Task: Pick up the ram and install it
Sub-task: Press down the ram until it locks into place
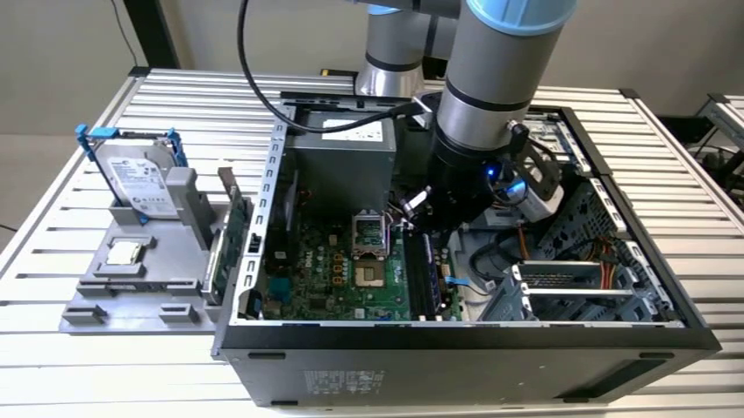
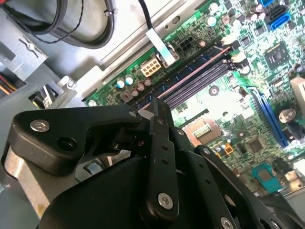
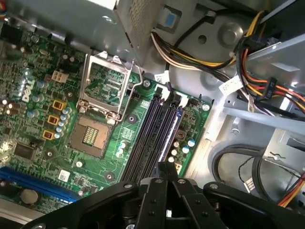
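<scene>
Ram (image 2: 190,71) runs as a thin pale edge straight out from your hand's (image 2: 157,107) fingertips in the second wrist view. It lies along the row of black memory slots (image 2: 200,83) directly below the hand. In the first wrist view the same stick (image 3: 173,136) stretches away from the hand (image 3: 167,166) on its other side, in line with the outermost slot. Your hand's fingers are drawn together, pinching the ram at its middle. Whether the stick is fully seated in its slot you cannot tell.

Just beyond the fingertips, beside the slots, you see the green motherboard (image 3: 43,143) with its open processor socket (image 3: 90,136) and raised metal latch frame (image 3: 107,86). On the opposite side of the hand, bundled yellow, red and black cables (image 3: 267,90) cross the grey case floor.

In the exterior view your hand (image 1: 421,228) hangs low inside the open computer case (image 1: 465,348), with the ram (image 1: 426,266) beneath it. Farther from the hand, outside the case toward the exterior view's left, a green expansion card (image 1: 236,231) stands upright in a grey holder (image 1: 128,292). A silver hard drive (image 1: 134,178) in a blue frame leans farther off on the same holder, all on the slatted metal table (image 1: 70,374).
</scene>
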Robot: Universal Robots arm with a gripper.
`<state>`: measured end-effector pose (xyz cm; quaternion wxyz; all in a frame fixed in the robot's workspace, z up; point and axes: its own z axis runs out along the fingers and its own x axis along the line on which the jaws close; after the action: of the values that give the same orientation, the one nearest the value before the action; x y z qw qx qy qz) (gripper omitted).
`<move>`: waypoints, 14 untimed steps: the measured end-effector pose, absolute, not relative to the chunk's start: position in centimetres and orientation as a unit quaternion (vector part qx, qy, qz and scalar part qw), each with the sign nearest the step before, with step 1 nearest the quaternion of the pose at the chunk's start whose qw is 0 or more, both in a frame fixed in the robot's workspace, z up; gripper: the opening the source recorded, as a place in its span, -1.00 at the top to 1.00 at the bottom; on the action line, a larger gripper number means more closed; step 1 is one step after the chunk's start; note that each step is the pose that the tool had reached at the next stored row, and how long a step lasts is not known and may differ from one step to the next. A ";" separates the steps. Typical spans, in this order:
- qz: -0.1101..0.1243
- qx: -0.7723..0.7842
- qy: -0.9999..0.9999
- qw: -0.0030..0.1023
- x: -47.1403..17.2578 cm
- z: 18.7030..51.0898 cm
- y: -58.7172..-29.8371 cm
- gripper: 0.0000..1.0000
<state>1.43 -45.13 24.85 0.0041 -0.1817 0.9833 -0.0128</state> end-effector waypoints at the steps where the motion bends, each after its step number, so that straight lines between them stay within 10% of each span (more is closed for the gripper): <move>1: -0.013 -0.186 0.982 0.004 1.4 24.8 -45.1 1.00; 14: -0.013 -0.238 0.971 0.005 1.4 24.8 -45.1 1.00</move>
<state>1.43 -45.13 24.85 0.0049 -0.2385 0.9710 -0.0129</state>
